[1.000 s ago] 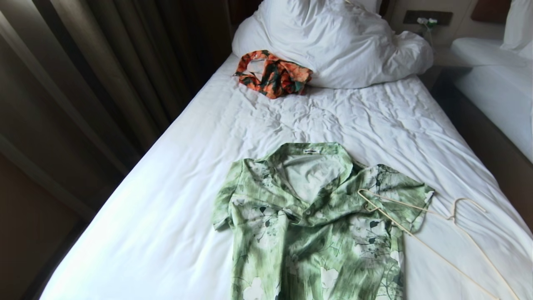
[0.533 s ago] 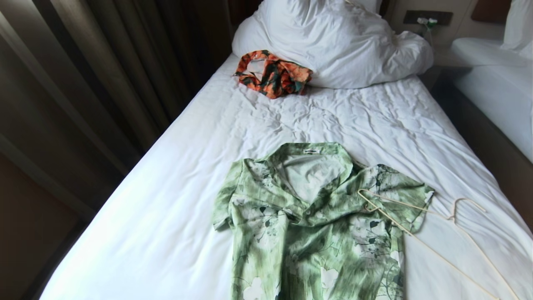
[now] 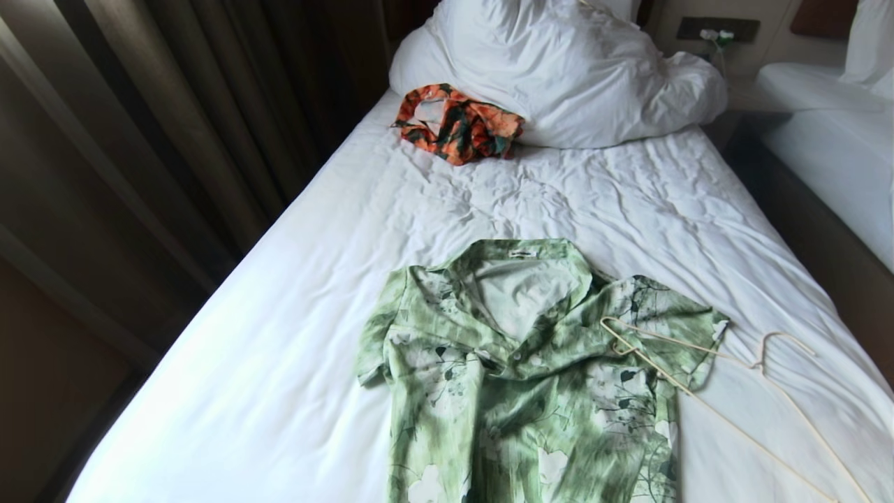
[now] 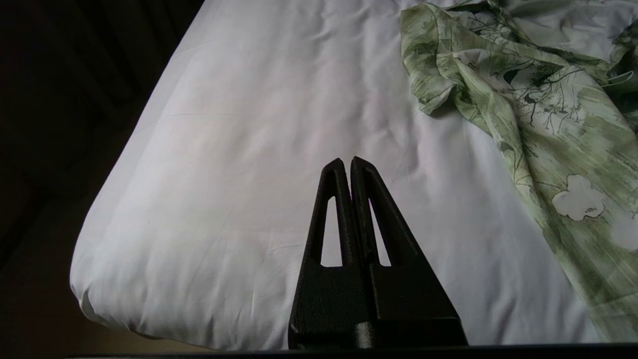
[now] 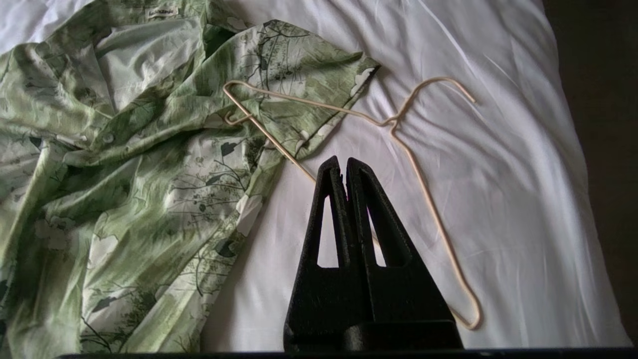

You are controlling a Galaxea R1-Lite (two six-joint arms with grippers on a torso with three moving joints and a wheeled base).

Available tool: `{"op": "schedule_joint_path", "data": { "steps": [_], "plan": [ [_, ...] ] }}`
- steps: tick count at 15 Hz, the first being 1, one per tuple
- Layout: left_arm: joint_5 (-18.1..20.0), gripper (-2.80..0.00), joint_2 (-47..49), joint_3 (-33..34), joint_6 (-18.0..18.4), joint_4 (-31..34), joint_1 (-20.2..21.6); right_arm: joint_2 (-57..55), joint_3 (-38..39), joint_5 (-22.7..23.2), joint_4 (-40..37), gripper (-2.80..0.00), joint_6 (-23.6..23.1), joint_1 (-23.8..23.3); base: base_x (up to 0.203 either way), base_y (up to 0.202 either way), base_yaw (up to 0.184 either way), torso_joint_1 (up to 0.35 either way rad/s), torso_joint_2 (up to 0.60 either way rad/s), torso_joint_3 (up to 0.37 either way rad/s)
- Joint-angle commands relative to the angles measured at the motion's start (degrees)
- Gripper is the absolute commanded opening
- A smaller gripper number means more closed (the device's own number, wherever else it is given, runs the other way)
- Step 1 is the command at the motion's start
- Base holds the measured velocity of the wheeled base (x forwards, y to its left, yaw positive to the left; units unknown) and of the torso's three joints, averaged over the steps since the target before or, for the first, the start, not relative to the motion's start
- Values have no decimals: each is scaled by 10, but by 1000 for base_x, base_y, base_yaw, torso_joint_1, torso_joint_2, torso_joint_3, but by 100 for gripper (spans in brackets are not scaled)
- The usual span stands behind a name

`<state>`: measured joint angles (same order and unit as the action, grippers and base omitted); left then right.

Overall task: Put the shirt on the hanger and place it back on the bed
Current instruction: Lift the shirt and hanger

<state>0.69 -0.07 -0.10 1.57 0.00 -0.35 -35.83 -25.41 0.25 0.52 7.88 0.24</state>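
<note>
The hanger (image 5: 398, 124) lies flat on the bed (image 3: 293, 335) on the robot's right side, one corner resting on the shirt's (image 3: 517, 363) right sleeve, its hook pointing away toward the bed's right edge. Its long bottom wire runs slantwise from the sleeve back toward the robot. The right hand (image 5: 345, 162), clenched and empty, is held well above the bed, short of the hanger, so it looks the nearer one for the pick-up. The left hand (image 4: 347, 162), also clenched on nothing, hangs over bare sheet beside the shirt's left sleeve, well apart from the hanger.
</note>
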Motion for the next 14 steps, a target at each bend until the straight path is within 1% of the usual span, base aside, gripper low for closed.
{"op": "schedule_joint_path", "data": {
  "steps": [1, 3, 5, 8, 10, 11, 12, 13, 14],
  "plan": [
    [0, -280, 1, 0, -1, 0, 0, -91, -31, 0, 0, -280, 26, -1, 0, 0, 0, 0, 0, 0],
    [0, -280, 1, 0, 0, 0, 0, -158, -62, 1, 1, -280, 69, -14, 0, 0, 0, 0, 0, 0],
    [0, -280, 1, 0, 0, 0, 0, -233, -86, 8, 3, -280, 94, -46, 0, 0, 0, 0, 0, 0],
    [0, -280, 1, 0, 0, 0, 0, -353, -99, 39, 51, -280, 106, -104, 0, 0, 0, 0, 0, 0],
    [0, -280, 1, 0, 0, 0, 0, -431, -106, 56, 86, -280, 105, -133, 0, 0, 0, 0, 0, 0],
    [0, -280, 1, 0, 0, 0, 0, -461, -111, 71, 91, -280, 103, -143, 0, 0, 0, 0, 0, 0],
    [0, -280, 1, 0, 0, 0, 0, -492, -120, 103, 92, -280, 102, -159, 0, 0, 0, 0, 0, 0],
    [0, -280, 1, 0, 0, 0, 0, -518, -136, 142, 78, -280, 101, -182, 0, 0, 0, 0, 0, 0],
    [0, -280, 1, 0, 0, 0, 0, -534, -161, 177, 48, -280, 100, -205, 0, 0, 0, 0, 0, 0]
  ]
}}
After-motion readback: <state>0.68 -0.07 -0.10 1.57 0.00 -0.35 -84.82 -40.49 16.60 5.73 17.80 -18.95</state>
